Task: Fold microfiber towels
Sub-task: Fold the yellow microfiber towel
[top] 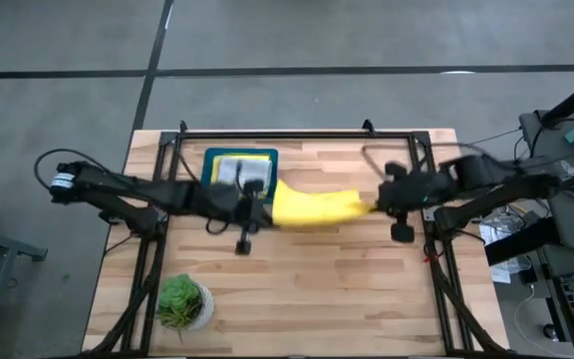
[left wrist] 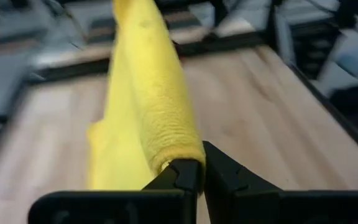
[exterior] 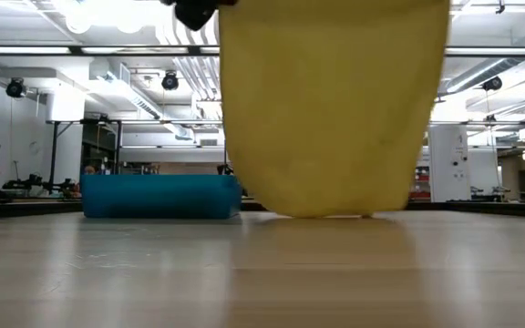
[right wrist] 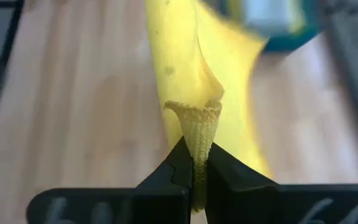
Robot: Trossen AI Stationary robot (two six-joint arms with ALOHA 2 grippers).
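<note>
One yellow towel; one teal tray holding folded cloths, number unclear; one potted plant; two arms.

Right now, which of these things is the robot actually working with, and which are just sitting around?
Part of the job:
- yellow towel, held up between both arms, its lower edge about at the table
- left gripper, shut on one end
- right gripper, shut on the other end

Just lying about:
- teal tray, holding folded cloths
- potted plant
- wooden table
</note>
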